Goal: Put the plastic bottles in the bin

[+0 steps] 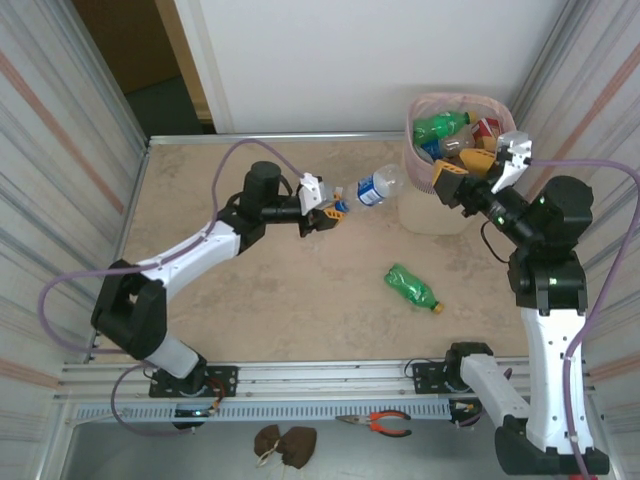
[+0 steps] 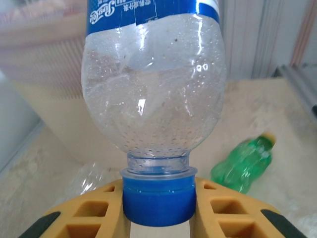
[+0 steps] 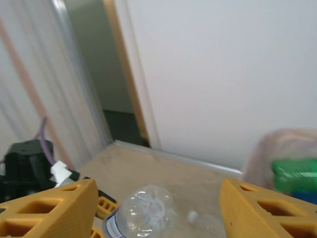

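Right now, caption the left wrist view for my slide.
Left pincer clamps the clear bottle by its blue cap; a green bottle lies beyond.

The clear bottle (image 2: 153, 89) in the left wrist view wears a blue label (image 2: 148, 15) with white script lettering and a line of small characters, both upside down and too blurred to read.

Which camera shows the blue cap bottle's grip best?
Left wrist: the left gripper clamps the clear bottle by its blue cap. Top external shows the whole bottle small, near the bin; right wrist shows its blurred base.
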Robot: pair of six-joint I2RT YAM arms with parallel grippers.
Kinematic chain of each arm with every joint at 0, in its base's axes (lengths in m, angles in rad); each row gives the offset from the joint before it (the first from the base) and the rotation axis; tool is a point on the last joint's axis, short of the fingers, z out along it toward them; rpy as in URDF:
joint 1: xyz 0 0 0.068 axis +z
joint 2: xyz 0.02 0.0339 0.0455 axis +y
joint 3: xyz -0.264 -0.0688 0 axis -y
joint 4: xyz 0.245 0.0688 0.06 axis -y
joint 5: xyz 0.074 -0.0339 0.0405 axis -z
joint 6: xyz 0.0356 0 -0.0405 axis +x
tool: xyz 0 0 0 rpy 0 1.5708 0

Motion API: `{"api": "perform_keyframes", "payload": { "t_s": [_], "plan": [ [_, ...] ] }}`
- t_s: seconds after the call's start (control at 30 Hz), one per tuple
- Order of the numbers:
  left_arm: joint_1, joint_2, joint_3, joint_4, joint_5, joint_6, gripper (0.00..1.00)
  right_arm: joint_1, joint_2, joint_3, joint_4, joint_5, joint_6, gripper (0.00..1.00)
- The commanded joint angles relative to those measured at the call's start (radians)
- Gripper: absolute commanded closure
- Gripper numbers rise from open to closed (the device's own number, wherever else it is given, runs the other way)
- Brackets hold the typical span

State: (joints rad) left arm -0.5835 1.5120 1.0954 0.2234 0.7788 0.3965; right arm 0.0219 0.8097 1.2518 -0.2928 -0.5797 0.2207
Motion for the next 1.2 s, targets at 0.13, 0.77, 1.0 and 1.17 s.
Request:
{"api": "perform_keyframes", "payload": {
  "t_s": [0.13,0.77,1.0,1.17],
  "plan": [
    [-0.046,-0.157,-0.047,0.214,0.173,-0.206,0.77,0.101,-0.064,-0.06,0.252,-0.124,0.044,0.24],
    [-0.18,-0.225,-0.017,0.234,0.109,-0.217,0.78,0.421,-0.035,-0.098,0.384,-0.127,0.011,0.1],
    [-0.187,-0.221,-0.014,0.225,0.093,-0.215,0.78,0.474,-0.007,-0.105,0.374,-0.072,0.014,0.24],
    [-0.19,-0.223,-0.02,0.238,0.086,-0.22,0.77,0.503,0.001,-0.107,0.392,-0.054,0.027,0.34]
  ]
}}
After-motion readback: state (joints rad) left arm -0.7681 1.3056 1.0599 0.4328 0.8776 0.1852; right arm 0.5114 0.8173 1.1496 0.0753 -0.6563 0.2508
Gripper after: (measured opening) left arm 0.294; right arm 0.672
